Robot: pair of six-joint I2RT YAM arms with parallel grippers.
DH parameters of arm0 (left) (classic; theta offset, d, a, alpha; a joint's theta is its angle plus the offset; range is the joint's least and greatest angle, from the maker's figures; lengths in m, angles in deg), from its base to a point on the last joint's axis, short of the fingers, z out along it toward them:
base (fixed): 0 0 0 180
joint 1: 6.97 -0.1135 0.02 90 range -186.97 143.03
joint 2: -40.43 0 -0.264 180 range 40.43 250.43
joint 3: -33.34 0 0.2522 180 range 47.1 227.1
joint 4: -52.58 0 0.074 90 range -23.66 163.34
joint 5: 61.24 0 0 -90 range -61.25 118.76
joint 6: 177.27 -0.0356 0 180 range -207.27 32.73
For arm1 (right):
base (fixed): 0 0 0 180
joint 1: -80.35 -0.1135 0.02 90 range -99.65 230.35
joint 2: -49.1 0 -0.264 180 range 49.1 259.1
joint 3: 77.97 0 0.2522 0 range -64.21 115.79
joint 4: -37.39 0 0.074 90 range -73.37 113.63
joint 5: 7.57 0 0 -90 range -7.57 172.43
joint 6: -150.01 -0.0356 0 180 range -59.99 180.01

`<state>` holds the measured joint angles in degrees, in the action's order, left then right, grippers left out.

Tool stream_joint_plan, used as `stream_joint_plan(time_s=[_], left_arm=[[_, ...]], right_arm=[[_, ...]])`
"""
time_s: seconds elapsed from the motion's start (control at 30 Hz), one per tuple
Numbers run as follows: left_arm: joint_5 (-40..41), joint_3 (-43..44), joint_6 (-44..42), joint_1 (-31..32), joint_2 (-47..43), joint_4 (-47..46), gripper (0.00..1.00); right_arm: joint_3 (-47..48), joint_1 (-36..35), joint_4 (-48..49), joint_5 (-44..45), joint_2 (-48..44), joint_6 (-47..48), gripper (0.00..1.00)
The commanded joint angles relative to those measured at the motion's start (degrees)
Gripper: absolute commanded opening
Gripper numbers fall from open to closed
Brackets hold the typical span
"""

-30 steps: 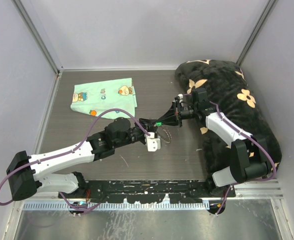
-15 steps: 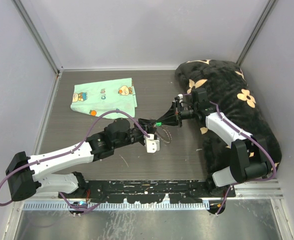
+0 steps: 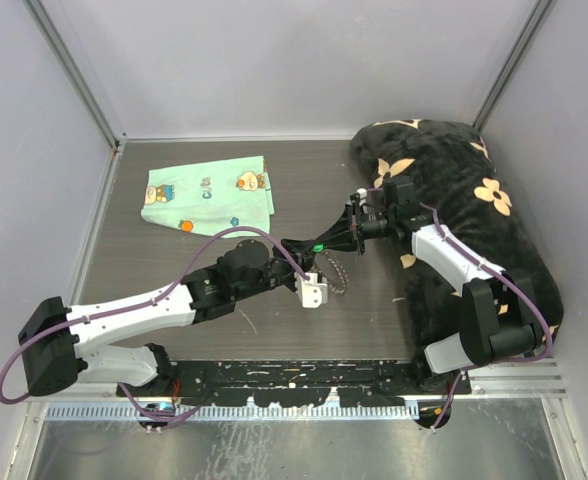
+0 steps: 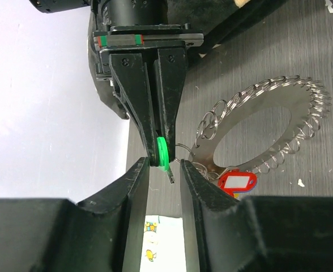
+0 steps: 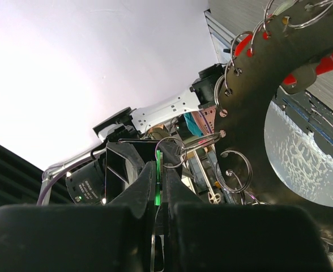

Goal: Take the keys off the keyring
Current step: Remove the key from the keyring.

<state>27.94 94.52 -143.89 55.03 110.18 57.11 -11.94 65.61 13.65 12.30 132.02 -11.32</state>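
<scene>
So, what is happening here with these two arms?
The right tool is shut on the green key, which is on the keyring. The left tool is open, its fingers on either side of that key's metal end, not yet closed on it. A red key is on the ring too.

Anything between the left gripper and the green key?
Nothing visible. The green key sits between the parted fingertips of the left gripper, pinched from the opposite side by the right gripper; the keyring hangs aside.
</scene>
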Motion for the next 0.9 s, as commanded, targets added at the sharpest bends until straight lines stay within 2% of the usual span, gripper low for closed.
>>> stream_joint_plan(time_s=[0.0,0.23,0.57,0.7,0.87], left_arm=[[1.02,1.13,-1.05,0.38,-0.02,-4.56,0.28],[0.91,1.54,-0.87,0.50,-0.12,-3.93,0.11],[0.63,1.14,-0.20,0.76,-1.07,-4.50,0.13],[0.93,1.66,-0.21,0.79,-0.73,-4.03,0.01],[1.56,2.82,0.53,0.78,-0.79,-2.14,0.00]], right_arm=[[0.83,0.30,1.28,-1.91,-1.50,-1.26,0.01],[0.56,0.24,1.19,-1.69,-1.79,-1.27,0.01],[0.46,0.43,0.93,-1.50,-1.92,-1.34,0.01],[0.35,0.45,0.84,-1.54,-2.05,-1.36,0.01],[0.16,0.50,0.83,-1.47,-2.32,-1.44,0.13]])
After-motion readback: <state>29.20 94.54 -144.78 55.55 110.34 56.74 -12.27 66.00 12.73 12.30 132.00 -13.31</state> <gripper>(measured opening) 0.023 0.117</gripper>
